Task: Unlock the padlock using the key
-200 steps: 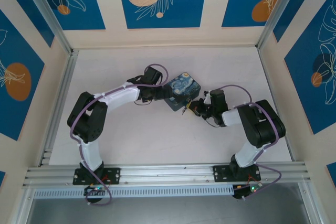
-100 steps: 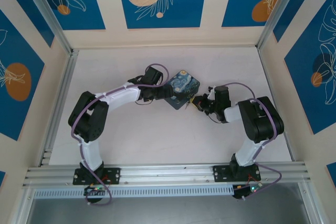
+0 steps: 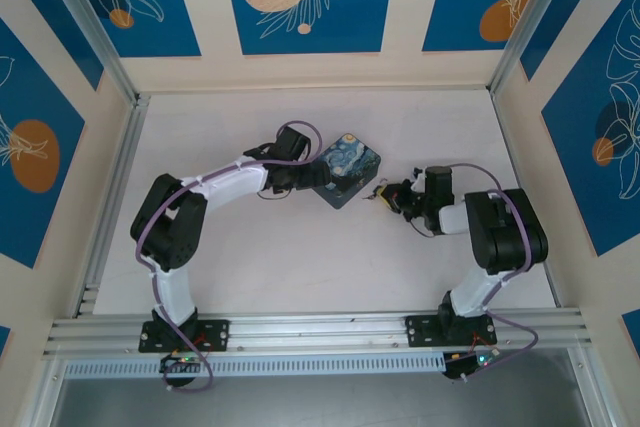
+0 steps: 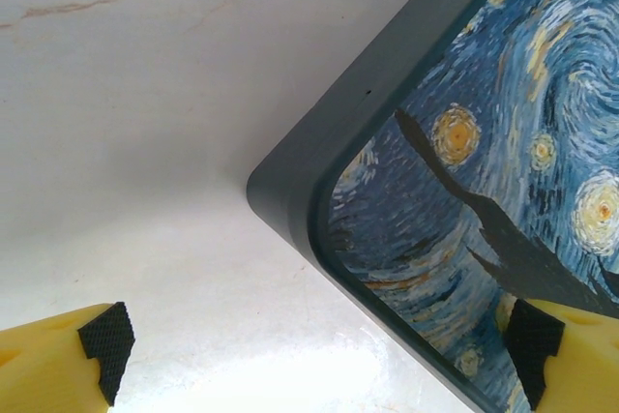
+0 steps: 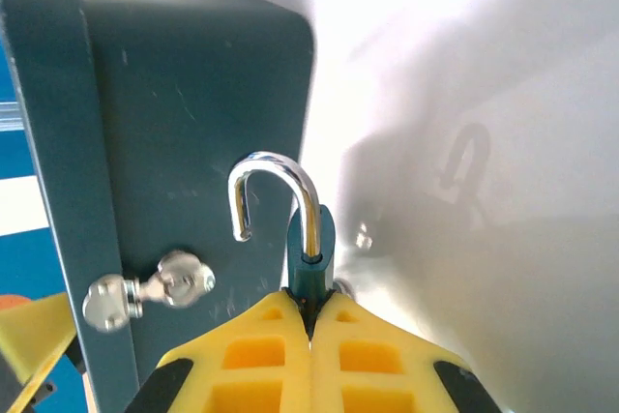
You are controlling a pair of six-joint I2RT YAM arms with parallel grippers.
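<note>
Low centre in my right wrist view, the right gripper is clamped on the padlock. It has a small teal body, and its silver shackle is unhooked, free end beside the starry-night box. My left gripper is spread wide over a box corner.

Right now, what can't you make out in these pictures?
- Lower body and keyhole of the padlock, so whether the key is in it: right wrist view, covered by the shut right gripper.
- Rest of the left gripper: left wrist view, cut by the bottom edge; contact with the box unclear.
- Top view: padlock too small.
</note>
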